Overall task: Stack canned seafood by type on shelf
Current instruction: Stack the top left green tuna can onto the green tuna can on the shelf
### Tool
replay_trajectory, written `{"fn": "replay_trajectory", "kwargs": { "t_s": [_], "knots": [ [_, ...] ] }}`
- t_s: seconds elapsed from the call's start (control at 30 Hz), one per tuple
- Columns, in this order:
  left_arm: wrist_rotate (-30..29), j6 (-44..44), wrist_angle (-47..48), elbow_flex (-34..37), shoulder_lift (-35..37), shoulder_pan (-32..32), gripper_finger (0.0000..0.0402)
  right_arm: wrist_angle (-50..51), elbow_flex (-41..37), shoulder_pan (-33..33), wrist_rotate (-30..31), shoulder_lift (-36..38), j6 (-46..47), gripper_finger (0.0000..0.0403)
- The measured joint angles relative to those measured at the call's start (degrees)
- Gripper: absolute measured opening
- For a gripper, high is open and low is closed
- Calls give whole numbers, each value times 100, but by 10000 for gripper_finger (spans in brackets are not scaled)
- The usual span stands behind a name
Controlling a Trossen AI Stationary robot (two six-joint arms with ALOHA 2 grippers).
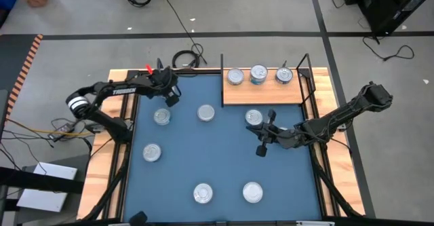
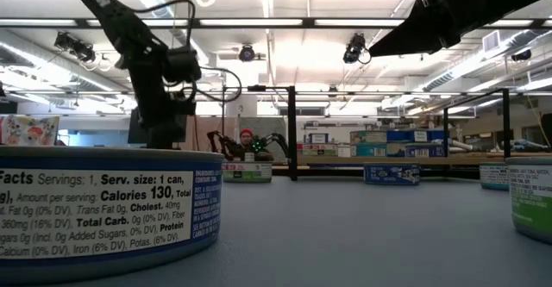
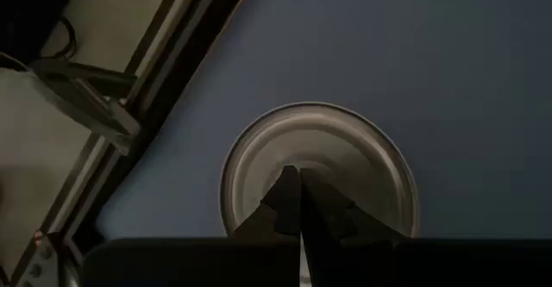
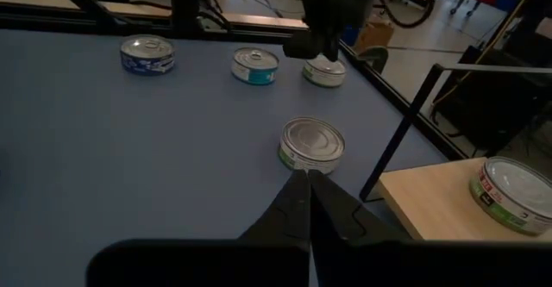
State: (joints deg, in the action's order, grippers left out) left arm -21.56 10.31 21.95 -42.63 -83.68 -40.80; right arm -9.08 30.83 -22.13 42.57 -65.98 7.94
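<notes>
Three tins point(image 1: 258, 74) of canned seafood stand in a row on the wooden shelf point(image 1: 264, 95) at the far right. Several more tins stand upright on their bases on the blue mat point(image 1: 217, 158). My left gripper point(image 1: 171, 97) hangs shut, slanting down, just above the silver lid of the far-left tin point(image 3: 319, 166), also the tin point(image 1: 162, 117) in the high view. My right gripper point(image 1: 260, 132) is shut in the air at mid-right, pointing toward another tin point(image 4: 312, 145). Beside it stands a tin point(image 1: 253, 118) near the shelf's front edge.
Black frame posts point(image 1: 222, 70) rise at the shelf's corners, and rails run along the table's sides. Two tins point(image 1: 203, 193) stand near the front edge, one point(image 2: 103, 209) close to the low camera. Cables point(image 1: 186, 58) lie behind the table. A person point(image 2: 248, 140) shows far off.
</notes>
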Motion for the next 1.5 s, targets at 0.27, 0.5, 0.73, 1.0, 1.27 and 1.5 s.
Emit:
{"fn": "replay_trajectory", "kwargs": {
  "t_s": [0.27, 0.5, 0.73, 1.0, 1.27, 1.5],
  "knots": [
    [724, 157, -99, -33, -231, 71, 4, -2, 2, 0, -1, 0, 0, 4],
    [1141, 156, -30, -22, -234, 736, 4, -4, 2, -1, -2, 0, 2, 4],
    [1494, 26, -10, -18, -236, 1607, 5, 0, 2, -4, -18, 0, 90, 5],
    [1550, -368, 201, -22, -236, 2446, 5, 8, 2, -45, -20, -1, 92, 5],
    [1642, -893, 265, -22, -234, 3471, 5, 9, 2, -197, -20, -1, 94, 5],
    [2125, -1348, -398, 19, -269, 4151, 5, 9, 2, -214, -20, 0, 136, 5]
  ]
}}
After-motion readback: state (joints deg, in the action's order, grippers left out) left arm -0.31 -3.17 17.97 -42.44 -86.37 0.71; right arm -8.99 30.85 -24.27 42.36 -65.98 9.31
